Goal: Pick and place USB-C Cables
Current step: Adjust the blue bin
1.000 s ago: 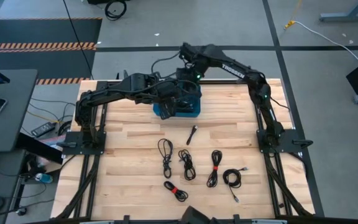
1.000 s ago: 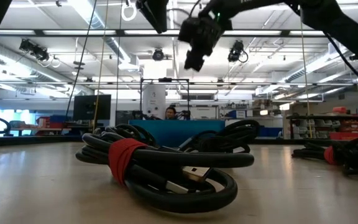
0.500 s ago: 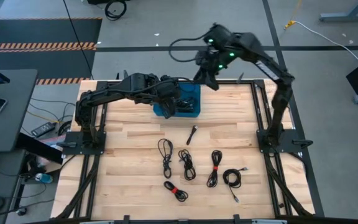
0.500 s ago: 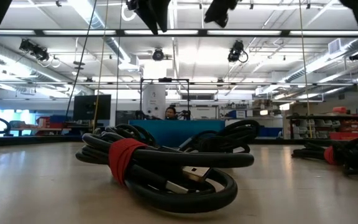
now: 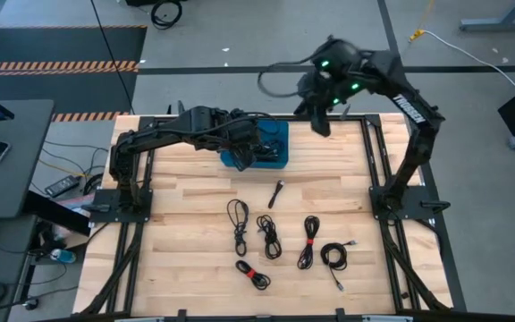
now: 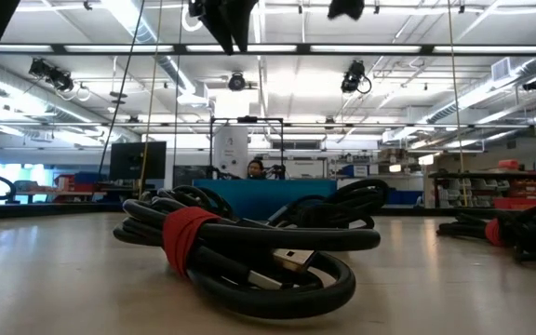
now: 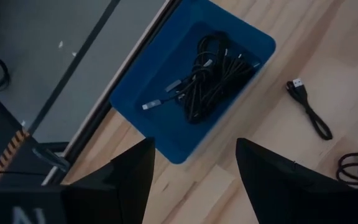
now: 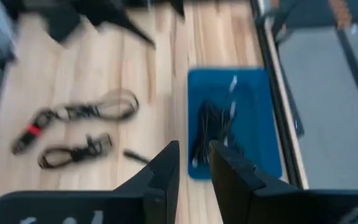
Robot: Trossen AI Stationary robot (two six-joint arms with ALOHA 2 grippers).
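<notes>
"TROSSEN" marks the right arm [image 5: 409, 105] (gripper [image 8: 194, 163] empty, nearly closed); left gripper [image 7: 194, 163] gapes.

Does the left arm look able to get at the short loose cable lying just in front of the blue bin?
Probably yes. The left gripper hangs open over the blue bin, and the short loose cable lies alone on bare wood close by, with nothing lying over it.

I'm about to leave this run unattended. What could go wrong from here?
The left gripper hangs open over the blue bin while the right gripper is raised beside it: the arms may clash if both work there. The small loose cable lies flat, so a pinch could miss. The bundled cables lie close together; one may snag another.
</notes>
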